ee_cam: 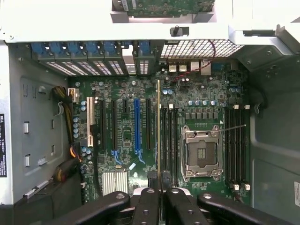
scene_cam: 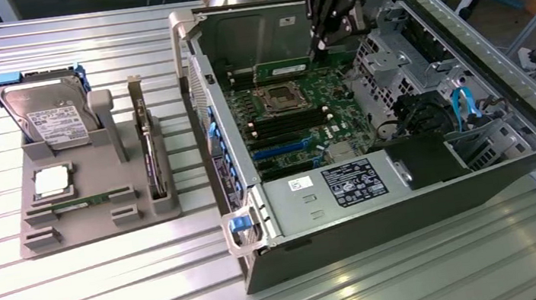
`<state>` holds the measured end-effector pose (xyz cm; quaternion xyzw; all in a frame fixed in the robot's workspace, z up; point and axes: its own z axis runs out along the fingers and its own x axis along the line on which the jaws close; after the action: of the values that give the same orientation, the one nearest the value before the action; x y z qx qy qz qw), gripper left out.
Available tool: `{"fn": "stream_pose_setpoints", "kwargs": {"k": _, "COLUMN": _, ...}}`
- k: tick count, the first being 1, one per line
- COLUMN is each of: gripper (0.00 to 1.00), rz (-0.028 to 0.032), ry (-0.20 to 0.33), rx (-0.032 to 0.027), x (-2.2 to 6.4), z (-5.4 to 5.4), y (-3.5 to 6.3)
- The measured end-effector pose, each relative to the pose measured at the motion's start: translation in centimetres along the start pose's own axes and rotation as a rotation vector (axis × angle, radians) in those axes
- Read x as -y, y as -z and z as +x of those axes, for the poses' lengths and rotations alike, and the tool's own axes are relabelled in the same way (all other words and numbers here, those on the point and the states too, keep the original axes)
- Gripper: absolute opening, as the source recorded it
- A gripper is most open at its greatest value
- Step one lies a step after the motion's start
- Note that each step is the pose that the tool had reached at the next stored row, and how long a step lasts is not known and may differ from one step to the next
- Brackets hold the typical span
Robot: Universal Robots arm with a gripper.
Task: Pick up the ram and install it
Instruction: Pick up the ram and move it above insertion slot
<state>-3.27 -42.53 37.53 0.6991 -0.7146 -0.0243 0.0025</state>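
The ram [ee_cam: 158, 131] looks light, stiff and thin, and fragile at its chips and contact edge; a hold on its 2 flat faces, clear of the contacts, suits it; the gripper [ee_cam: 159, 182] has its jaws closed on it near 1 end. It hangs on edge inside the computer case [scene_cam: 378, 205], above the motherboard [ee_cam: 122, 140], by the memory slots [ee_cam: 171, 140] beside the empty CPU socket [ee_cam: 201, 152]. Counted: 1 ram in the jaws, 1 socket, 2 banks of slots, and 1 hard drive [scene_cam: 54, 115] out on the counter [scene_cam: 111, 292].
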Motion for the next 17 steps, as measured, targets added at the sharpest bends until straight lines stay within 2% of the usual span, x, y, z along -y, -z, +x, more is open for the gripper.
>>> {"fn": "stream_pose_setpoints", "kwargs": {"k": 5, "gripper": 0.12, "rz": -0.0002, "ry": 0.0, "rx": 0.0021, "x": -0.01, "z": -0.62, "y": -0.07}}
{"fn": "stream_pose_setpoints", "kwargs": {"k": 17, "gripper": 0.12, "rz": -0.0001, "ry": 0.0, "rx": 0.0022, "x": 0.01, "z": -0.61, "y": -0.5}}
